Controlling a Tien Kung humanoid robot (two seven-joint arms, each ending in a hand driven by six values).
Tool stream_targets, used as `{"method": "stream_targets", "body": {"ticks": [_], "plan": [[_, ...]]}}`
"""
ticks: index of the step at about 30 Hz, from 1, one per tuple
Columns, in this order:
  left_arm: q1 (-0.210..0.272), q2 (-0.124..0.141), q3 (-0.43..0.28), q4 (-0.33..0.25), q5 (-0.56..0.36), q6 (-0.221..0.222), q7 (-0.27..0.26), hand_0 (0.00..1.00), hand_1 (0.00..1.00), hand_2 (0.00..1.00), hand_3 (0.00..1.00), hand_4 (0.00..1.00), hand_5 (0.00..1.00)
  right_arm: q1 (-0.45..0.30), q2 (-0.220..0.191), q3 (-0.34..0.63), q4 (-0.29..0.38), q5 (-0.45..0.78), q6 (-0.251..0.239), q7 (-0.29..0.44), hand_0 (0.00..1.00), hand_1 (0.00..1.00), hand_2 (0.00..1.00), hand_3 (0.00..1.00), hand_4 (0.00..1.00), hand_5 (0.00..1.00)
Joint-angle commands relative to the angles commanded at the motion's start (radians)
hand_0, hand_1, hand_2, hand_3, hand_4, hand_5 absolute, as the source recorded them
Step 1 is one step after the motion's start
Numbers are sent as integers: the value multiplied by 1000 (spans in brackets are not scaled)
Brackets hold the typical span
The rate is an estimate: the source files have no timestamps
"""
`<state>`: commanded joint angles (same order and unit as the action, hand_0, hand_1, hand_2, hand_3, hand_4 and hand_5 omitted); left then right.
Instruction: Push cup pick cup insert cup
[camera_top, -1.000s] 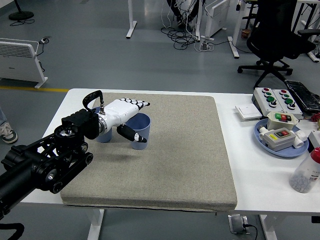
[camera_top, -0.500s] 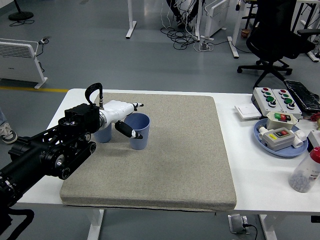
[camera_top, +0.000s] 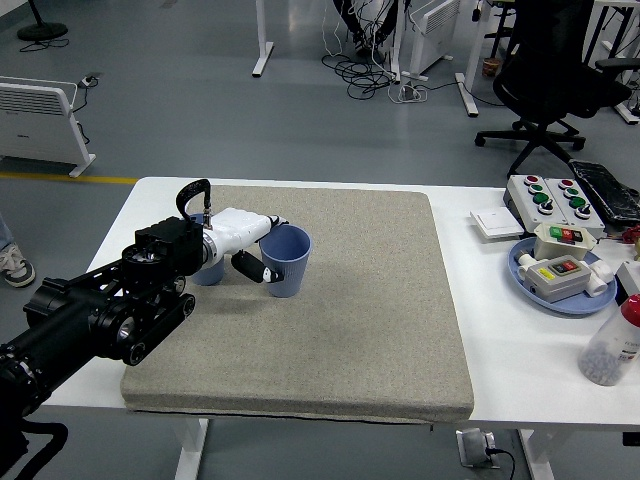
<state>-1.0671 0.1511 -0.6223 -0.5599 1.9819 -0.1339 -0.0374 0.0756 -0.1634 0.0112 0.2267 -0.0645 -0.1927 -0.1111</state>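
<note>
A blue cup (camera_top: 288, 262) stands on the grey mat (camera_top: 350, 330) at its left side, leaning a little. My left hand (camera_top: 266, 247), white with black-tipped fingers, closes on the cup's left wall, thumb (camera_top: 256, 268) on the near side and fingers (camera_top: 274, 220) curled round the far side. A second blue cup (camera_top: 208, 271) sits just behind the wrist, mostly hidden by the hand and the black forearm (camera_top: 110, 315). My right arm is out of view.
On the white table (camera_top: 520, 350) at the right: a blue plate (camera_top: 520, 270) with button boxes, a control box (camera_top: 550, 195), a white switch plate (camera_top: 495, 223) and a clear bottle (camera_top: 612, 345). An office chair (camera_top: 555, 70) stands beyond the table.
The hand has turned from lying spread over the cup's rim to wrapping its side, and the cup has shifted a little to the right on the mat.
</note>
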Motion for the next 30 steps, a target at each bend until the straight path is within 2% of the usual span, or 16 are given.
{"method": "stream_targets", "body": {"ticks": [5, 6, 11, 12, 17, 18, 20, 23, 24, 30], "plan": [[0, 4, -4, 1, -5, -1, -3, 332, 539, 520, 713, 684, 304, 0, 0, -1, 0, 2, 1, 0, 703, 601, 644, 583, 133, 480], [0, 4, -5, 1, -6, -2, -3, 343, 563, 549, 733, 679, 299, 0, 0, -1, 0, 2, 1, 0, 703, 600, 644, 583, 133, 481], [5, 8, -25, 12, -20, -39, 8, 343, 563, 549, 733, 679, 299, 1, 1, -1, 0, 4, 1, 1, 703, 600, 644, 583, 133, 481], [6, 9, -27, 14, -32, -39, 8, 380, 609, 631, 825, 700, 308, 1, 1, -1, 0, 5, 1, 1, 703, 600, 640, 581, 131, 475], [8, 10, -19, 23, -104, -35, 2, 380, 609, 631, 825, 700, 308, 1, 0, -1, 0, 4, 1, 1, 703, 600, 640, 581, 131, 475], [8, 10, -18, 24, -115, -33, 1, 367, 587, 589, 788, 723, 343, 1, 0, -1, 0, 4, 1, 1, 702, 596, 638, 580, 128, 471], [14, 12, -20, 22, -156, -26, -3, 367, 587, 589, 788, 723, 343, 0, 0, -2, -1, 3, 1, 1, 702, 596, 638, 580, 128, 471], [18, 16, -24, 15, -183, -26, -5, 367, 587, 589, 788, 723, 343, 0, 0, -2, -1, 5, 1, 1, 702, 596, 638, 580, 128, 471], [18, 16, -25, 14, -186, -26, -5, 349, 559, 542, 747, 717, 336, 0, 1, -2, -1, 5, 1, 1, 703, 595, 637, 580, 128, 469], [27, 28, -59, -22, -215, -37, 3, 345, 556, 535, 741, 714, 339, -1, 2, -2, -1, 6, 1, 2, 702, 595, 637, 581, 128, 467]]}}
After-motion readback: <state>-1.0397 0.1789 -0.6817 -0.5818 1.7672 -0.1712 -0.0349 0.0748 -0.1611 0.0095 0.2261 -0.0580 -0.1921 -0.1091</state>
